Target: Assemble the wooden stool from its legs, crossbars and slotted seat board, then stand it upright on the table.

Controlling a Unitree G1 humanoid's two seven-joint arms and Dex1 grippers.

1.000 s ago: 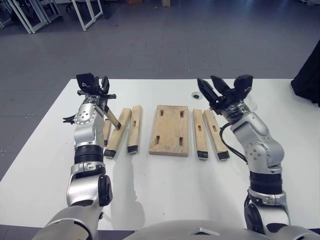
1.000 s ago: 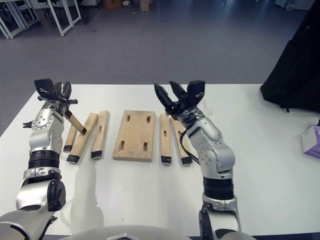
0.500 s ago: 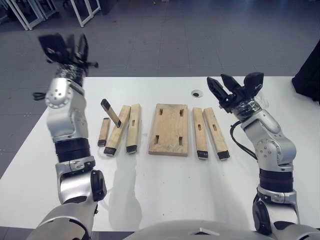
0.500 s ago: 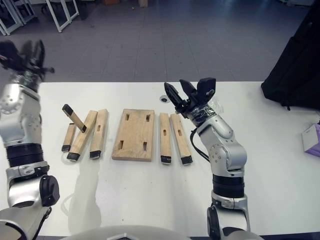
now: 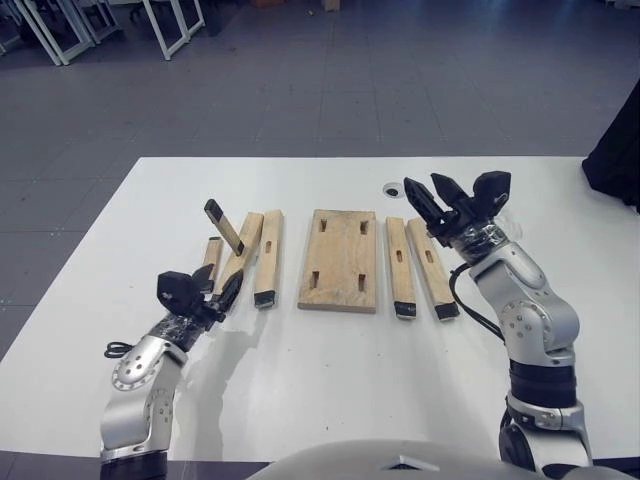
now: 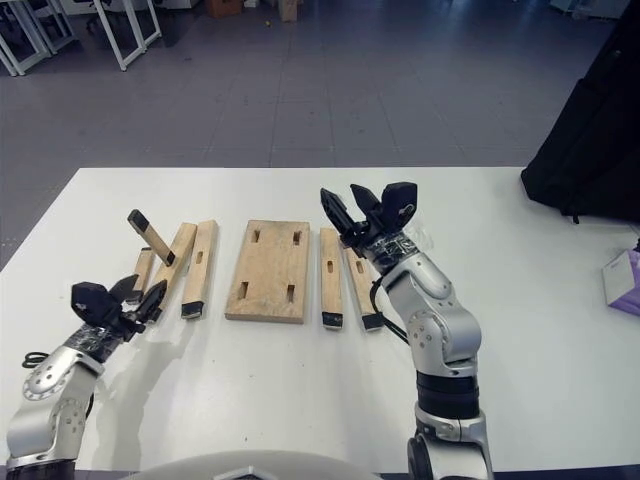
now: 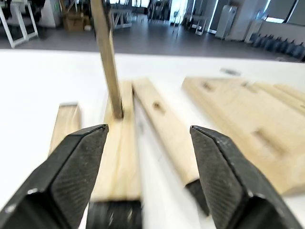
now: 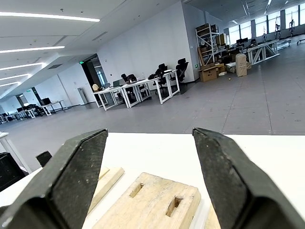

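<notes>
Two legs (image 5: 268, 258) left of the seat board (image 5: 338, 260) run lengthwise away from the wide-open left end effector (image 5: 205, 291), judged the nearer.

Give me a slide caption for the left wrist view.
Open left gripper faces a crossbar sticking up from a leg, seat board nearby.

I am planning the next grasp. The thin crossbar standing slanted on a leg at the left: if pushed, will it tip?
Probably not by itself: the crossbar stands slanted, with its lower end fitted into the leg. It looks like stiff wood, likely light, being thin. A push may instead slide the leg, which lies unheld on the table.
</notes>
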